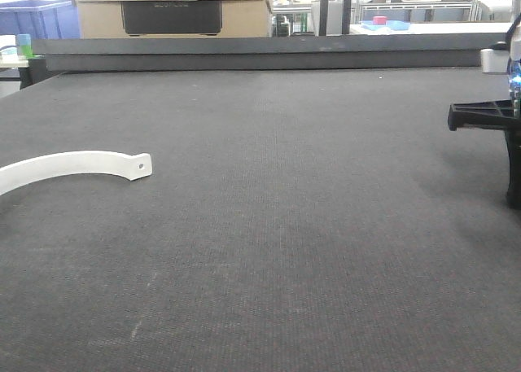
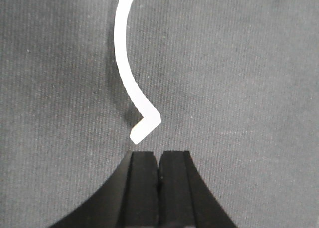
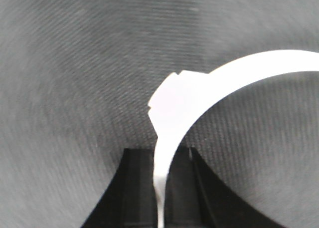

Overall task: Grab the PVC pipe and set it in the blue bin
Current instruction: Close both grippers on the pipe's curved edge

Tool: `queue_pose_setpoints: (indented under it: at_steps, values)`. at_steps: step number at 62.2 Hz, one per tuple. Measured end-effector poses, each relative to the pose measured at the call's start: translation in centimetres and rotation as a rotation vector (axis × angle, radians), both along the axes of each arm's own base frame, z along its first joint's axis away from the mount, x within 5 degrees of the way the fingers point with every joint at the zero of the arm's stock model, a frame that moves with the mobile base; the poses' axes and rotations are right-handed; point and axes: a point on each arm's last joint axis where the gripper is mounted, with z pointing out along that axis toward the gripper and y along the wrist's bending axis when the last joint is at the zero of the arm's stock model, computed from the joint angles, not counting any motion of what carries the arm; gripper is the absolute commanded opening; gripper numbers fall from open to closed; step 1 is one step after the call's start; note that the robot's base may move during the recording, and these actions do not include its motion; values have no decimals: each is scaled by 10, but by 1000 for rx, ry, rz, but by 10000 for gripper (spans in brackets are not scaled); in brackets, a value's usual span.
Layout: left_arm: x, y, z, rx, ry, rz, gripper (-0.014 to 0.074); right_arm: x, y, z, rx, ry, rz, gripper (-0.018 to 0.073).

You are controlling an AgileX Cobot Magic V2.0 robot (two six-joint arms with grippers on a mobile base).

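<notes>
White and curved, a PVC strip (image 1: 77,164) lies flat on the dark mat (image 1: 285,225) at the near left. From the left wrist we see a curved strip (image 2: 122,63) just beyond the left gripper (image 2: 159,155), whose fingers are pressed together on nothing; we cannot tell if it is the same piece. The right gripper (image 3: 162,153) pinches another white strip (image 3: 199,88) edge-on above the mat. A blue crate (image 1: 37,18) stands far left.

PVC strip (image 1: 73,162): white, thin, curved, holed end, flat on dark mat (image 1: 309,250), left | second PVC strip (image 3: 199,96): white arc, edge-up, pinched in right gripper (image 3: 162,158) | blue bin (image 1: 37,18): far back left
</notes>
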Motion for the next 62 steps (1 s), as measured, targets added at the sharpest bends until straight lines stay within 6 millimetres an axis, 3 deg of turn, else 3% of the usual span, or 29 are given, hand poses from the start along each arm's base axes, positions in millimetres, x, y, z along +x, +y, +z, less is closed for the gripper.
queue_pose_setpoints:
  at_steps: [14, 24, 34, 50, 62]
  values:
    - [11, -1, 22, -3, -63, -2, -111, -15, 22, 25, -6, -54, 186, -168]
    - [32, 0, 25, 13, -49, -9, -111, -24, 35, 39, 3, -101, 239, -168]
    - [60, 1, 25, 43, -40, -22, -104, -27, 43, 40, 4, -99, 269, -168]
    - [87, 2, 8, 97, -5, -112, 186, -34, 43, 31, -2, -61, 278, -168]
    - [95, 2, -10, 102, 51, -124, 258, -35, 43, 30, -3, -55, 278, -168]
